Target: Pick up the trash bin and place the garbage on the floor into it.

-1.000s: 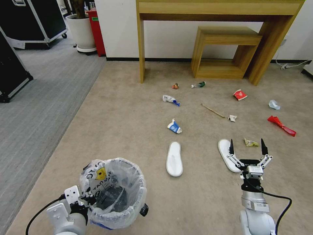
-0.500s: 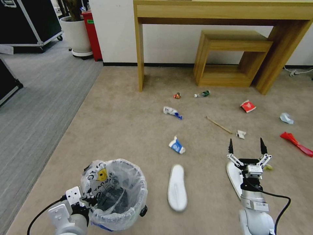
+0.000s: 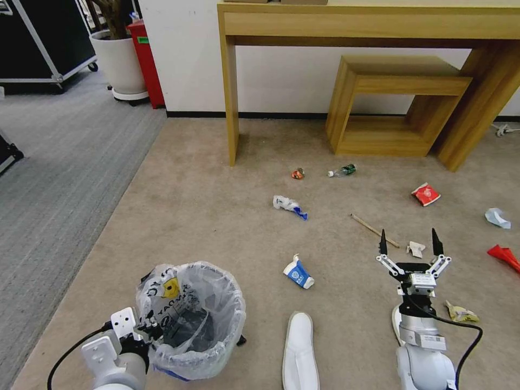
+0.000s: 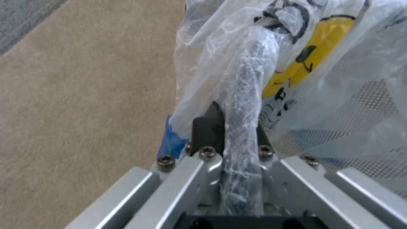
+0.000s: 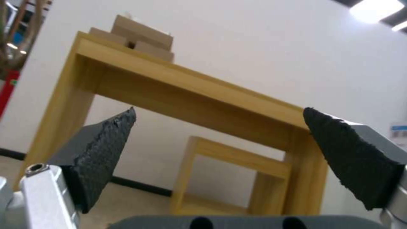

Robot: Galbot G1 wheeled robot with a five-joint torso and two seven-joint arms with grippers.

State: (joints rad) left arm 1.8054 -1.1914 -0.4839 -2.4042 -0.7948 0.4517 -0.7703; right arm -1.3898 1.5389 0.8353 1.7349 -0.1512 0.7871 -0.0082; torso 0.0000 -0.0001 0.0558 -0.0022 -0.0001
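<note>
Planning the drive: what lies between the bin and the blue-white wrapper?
Head view: bare carpet between trash bin and wrapper.

An office-like test room: black wheeled flight cases (image 3: pixel 43 43), grey ribbed carpet (image 3: pixel 59 162), wooden console table (image 3: pixel 368 24) with cardboard boxes on top.

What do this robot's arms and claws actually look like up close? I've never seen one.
Both arms are rounded silver-white tubes with black cables looping alongside. The right gripper has two pointed black fingers with rough textured pads on silver linkages, above a small silver block and a white printed label. The left gripper has angular brushed-aluminium brackets with hex-head bolts, black fingertips and a white square plate beside the wrist.
</note>
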